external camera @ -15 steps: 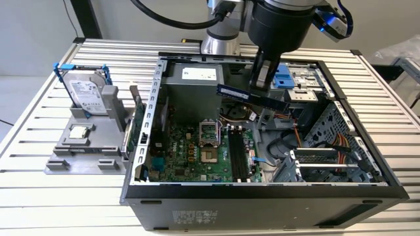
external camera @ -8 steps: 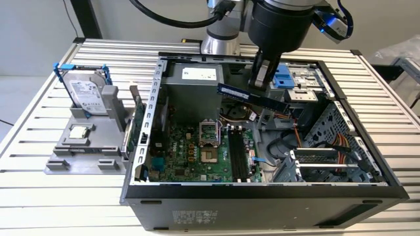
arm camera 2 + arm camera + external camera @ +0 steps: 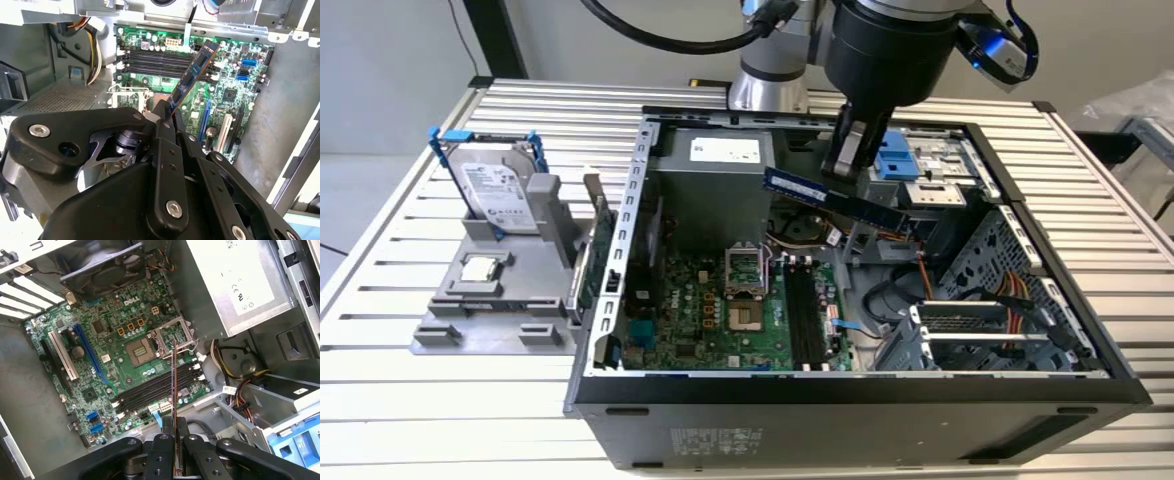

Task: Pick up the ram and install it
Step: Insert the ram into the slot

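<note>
My gripper [image 3: 847, 172] hangs over the open computer case [image 3: 854, 385], shut on the ram [image 3: 841, 202]. The ram is a long thin stick, held level and slanting across the case above the motherboard [image 3: 707, 320]. In the second wrist view the ram [image 3: 193, 75] sticks out from between the black fingers [image 3: 165, 125], pointing toward the dark memory slots [image 3: 155, 57]. In the first wrist view I see the ram [image 3: 174, 385] edge-on, crossing over the memory slots [image 3: 150, 392] and clear of them.
A silver hard drive [image 3: 498, 188] and a small square processor chip [image 3: 480, 268] sit in a grey holder at the exterior view's left. Inside the case are the power supply [image 3: 720, 150], an open processor socket [image 3: 141, 347], a fan [image 3: 100, 265] and loose cables [image 3: 1014, 300].
</note>
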Available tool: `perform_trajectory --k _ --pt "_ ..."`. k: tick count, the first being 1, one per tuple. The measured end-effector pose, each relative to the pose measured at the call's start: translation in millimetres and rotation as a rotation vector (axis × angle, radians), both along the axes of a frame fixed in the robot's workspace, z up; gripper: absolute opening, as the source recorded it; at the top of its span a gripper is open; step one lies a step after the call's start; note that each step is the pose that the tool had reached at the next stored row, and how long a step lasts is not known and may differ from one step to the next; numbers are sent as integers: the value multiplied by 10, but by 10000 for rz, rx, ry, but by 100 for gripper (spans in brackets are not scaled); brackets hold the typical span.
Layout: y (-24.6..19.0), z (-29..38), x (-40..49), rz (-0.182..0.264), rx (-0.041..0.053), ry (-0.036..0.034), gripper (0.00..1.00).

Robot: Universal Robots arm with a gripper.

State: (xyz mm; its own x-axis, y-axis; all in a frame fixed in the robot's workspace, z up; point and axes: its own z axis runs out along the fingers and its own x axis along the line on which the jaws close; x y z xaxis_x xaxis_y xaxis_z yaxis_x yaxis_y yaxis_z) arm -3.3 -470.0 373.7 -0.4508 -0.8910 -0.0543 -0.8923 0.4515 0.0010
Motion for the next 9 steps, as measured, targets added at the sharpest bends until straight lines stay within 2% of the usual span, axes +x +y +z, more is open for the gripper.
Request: perform_trajectory --k 9 --pt "0 0 0 -536 0 0 0"
